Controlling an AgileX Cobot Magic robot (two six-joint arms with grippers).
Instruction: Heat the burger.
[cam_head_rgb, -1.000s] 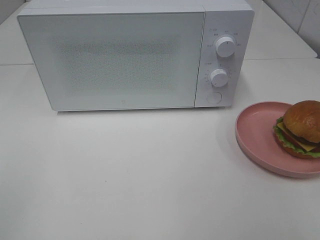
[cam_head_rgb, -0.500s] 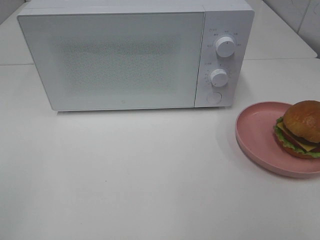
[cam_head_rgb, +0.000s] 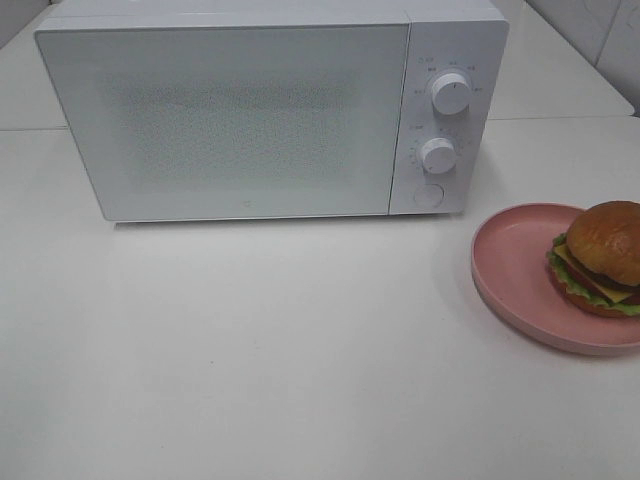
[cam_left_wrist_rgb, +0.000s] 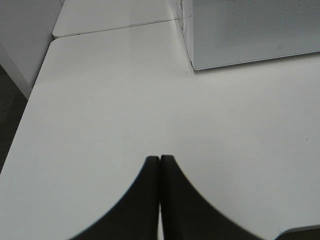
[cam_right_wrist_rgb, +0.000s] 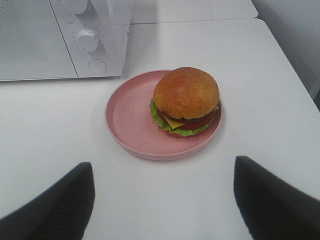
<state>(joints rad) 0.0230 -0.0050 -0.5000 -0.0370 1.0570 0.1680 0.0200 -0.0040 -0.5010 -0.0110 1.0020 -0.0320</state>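
The burger (cam_head_rgb: 603, 257), with a glossy brown bun, lettuce, cheese and tomato, sits on a pink plate (cam_head_rgb: 515, 270) at the right of the table; it also shows in the right wrist view (cam_right_wrist_rgb: 185, 100) on the plate (cam_right_wrist_rgb: 131, 120). The white microwave (cam_head_rgb: 240, 115) stands at the back with its door shut. Neither gripper shows in the exterior high view. My left gripper (cam_left_wrist_rgb: 160, 159) is shut and empty above bare table, apart from the microwave's corner (cam_left_wrist_rgb: 240, 35). My right gripper (cam_right_wrist_rgb: 162, 200) is open and empty, its fingers (cam_right_wrist_rgb: 60, 200) wide apart on the near side of the plate.
The microwave has two knobs (cam_head_rgb: 450, 93) and a round button (cam_head_rgb: 428, 195) on its right panel. The table's left edge (cam_left_wrist_rgb: 30, 100) drops off beside the left gripper. A seam between table sections runs behind the microwave.
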